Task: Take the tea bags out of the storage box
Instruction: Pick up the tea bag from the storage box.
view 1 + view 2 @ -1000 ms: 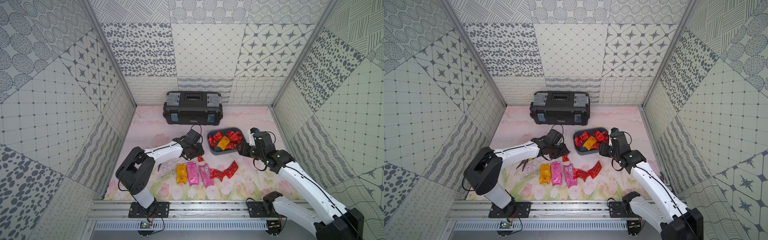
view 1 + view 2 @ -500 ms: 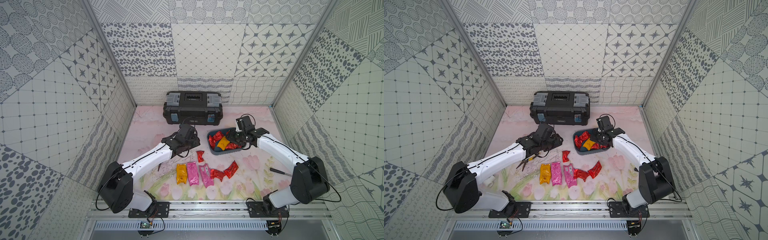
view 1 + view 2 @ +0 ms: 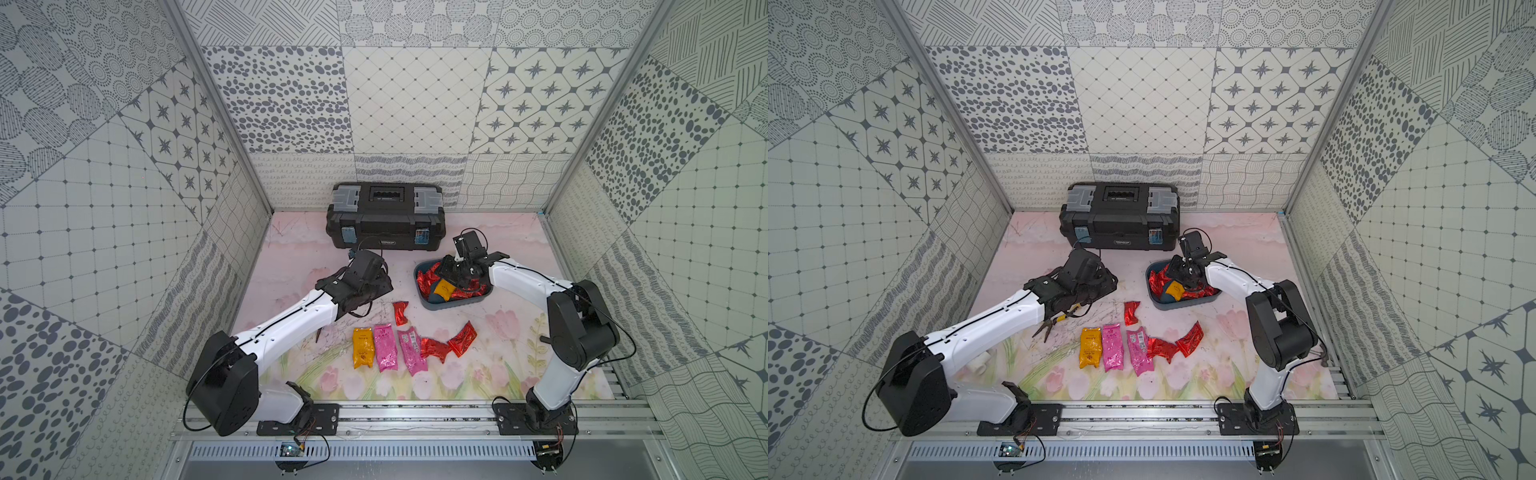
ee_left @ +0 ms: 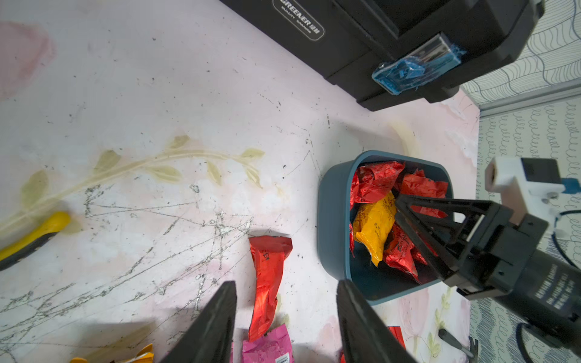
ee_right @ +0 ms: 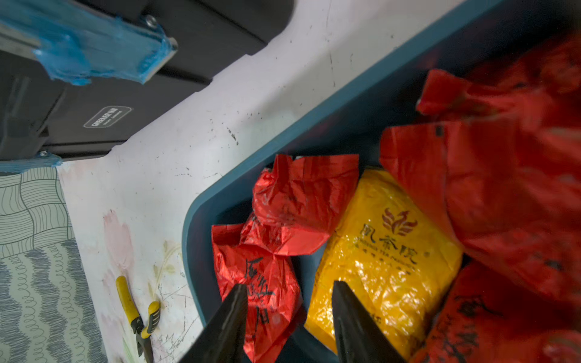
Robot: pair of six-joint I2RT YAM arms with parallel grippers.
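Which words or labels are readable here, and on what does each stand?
"GREENER": toolbox badge; small line beneath is blurred.
"凤茶院", first character uncertain: yellow tea bag; small Latin line blurred.
Red tea bags: black brush characters, unreadable.
Pink tea bag: print too small.

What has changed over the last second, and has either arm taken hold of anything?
The right gripper moved from the storage box's end into it, jaws open over the tea bags, gripping nothing yet. The left gripper drew back slightly from the lone red packet, open and empty. Box, toolbox and the row of packets on the table stayed put.
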